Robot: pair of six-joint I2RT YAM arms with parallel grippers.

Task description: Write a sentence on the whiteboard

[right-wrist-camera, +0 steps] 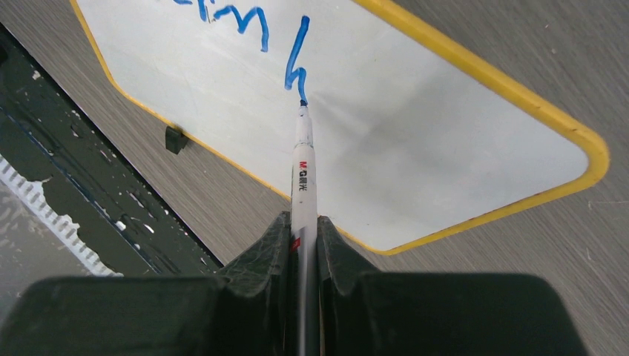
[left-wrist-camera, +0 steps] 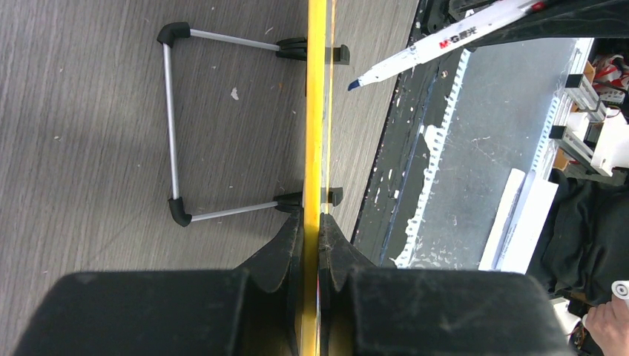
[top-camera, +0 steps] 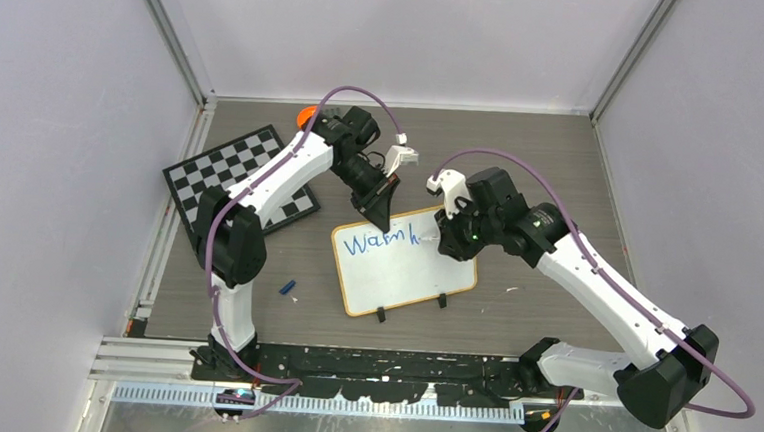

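- Now your left gripper [left-wrist-camera: 311, 241] is clamped on the far rim of the one whiteboard [top-camera: 410, 273], mid-table.
- Your right gripper [right-wrist-camera: 303, 245] pinches one marker [right-wrist-camera: 302, 170], tip touching the sentence [top-camera: 378, 243]: "Warm h".

Propped whiteboard [top-camera: 414, 278] — blue sentence [top-camera: 376, 243] reads "Warm h".

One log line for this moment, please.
left pincer: shut on whiteboard rim | right pincer: shut on marker | tip: at blue "h"

I see pale lavender walls [top-camera: 51, 156] on three sides, aluminium corner posts [top-camera: 167, 28], grey wood-grain tabletop [top-camera: 562, 157], even light.
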